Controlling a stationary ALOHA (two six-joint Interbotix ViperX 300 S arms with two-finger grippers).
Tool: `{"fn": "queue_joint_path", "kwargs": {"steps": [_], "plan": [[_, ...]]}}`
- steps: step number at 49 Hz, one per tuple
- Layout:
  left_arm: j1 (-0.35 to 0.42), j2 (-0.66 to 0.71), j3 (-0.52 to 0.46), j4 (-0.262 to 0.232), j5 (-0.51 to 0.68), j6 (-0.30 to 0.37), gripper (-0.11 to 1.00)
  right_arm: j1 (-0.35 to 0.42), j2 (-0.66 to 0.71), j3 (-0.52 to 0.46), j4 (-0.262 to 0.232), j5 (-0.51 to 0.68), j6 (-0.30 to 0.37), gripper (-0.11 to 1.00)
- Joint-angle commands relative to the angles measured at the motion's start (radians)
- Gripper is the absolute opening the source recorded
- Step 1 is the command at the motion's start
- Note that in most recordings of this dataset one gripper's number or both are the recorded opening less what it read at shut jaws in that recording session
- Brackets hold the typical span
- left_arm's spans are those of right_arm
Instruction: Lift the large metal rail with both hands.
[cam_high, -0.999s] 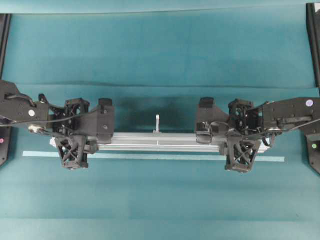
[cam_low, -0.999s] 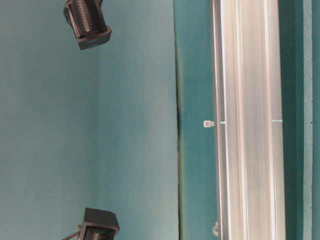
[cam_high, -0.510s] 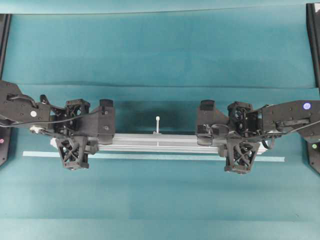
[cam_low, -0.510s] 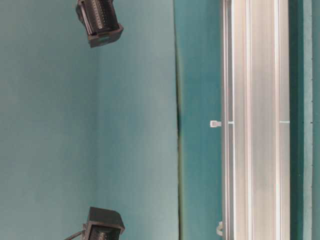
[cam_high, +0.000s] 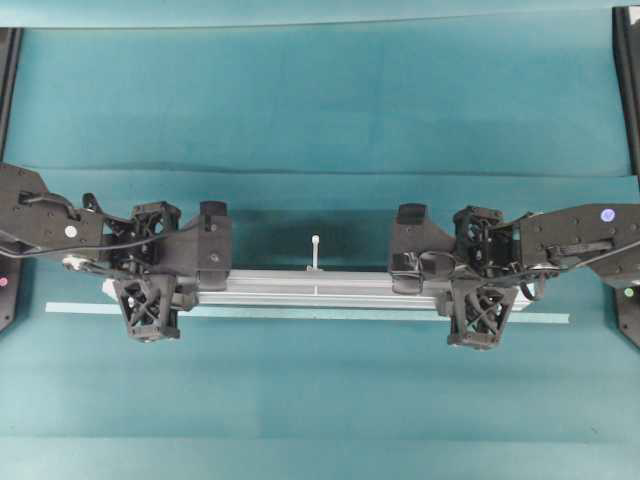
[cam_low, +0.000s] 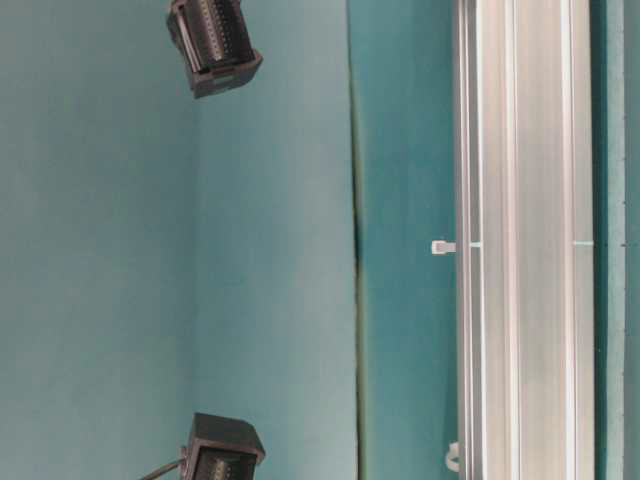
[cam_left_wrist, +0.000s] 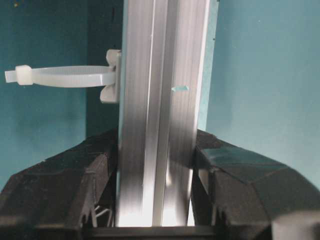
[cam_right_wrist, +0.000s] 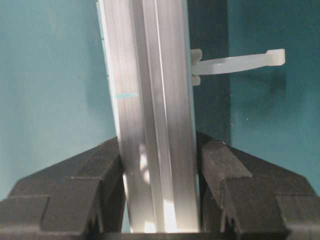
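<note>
- The left black robot gripper with lattice-patterned triangular fingers (cam_high: 150, 272) reaches in level from the left edge of the overhead view, its bulky wrist housing pointing toward the middle.
- Its two fingers (cam_left_wrist: 60, 185) press against both sides of the long silver grooved aluminium rail (cam_high: 320, 285), clamped on it.
- The right black lattice-fingered gripper (cam_high: 480, 270) mirrors it from the right edge.
- Its fingers (cam_right_wrist: 240, 185) likewise squeeze the rail from both sides.

No readable text, labels, brand names, numbers or signs appear in any view, on any object or on the surface.
</note>
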Motion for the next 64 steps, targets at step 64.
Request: {"fn": "queue_joint_path", "kwargs": {"steps": [64], "plan": [[-0.067,0.011,-0.008,0.0,-0.015,-0.041,0.35,0.009,0.041,-0.009,-0.032,-0.017,0.0,0.39]]}}
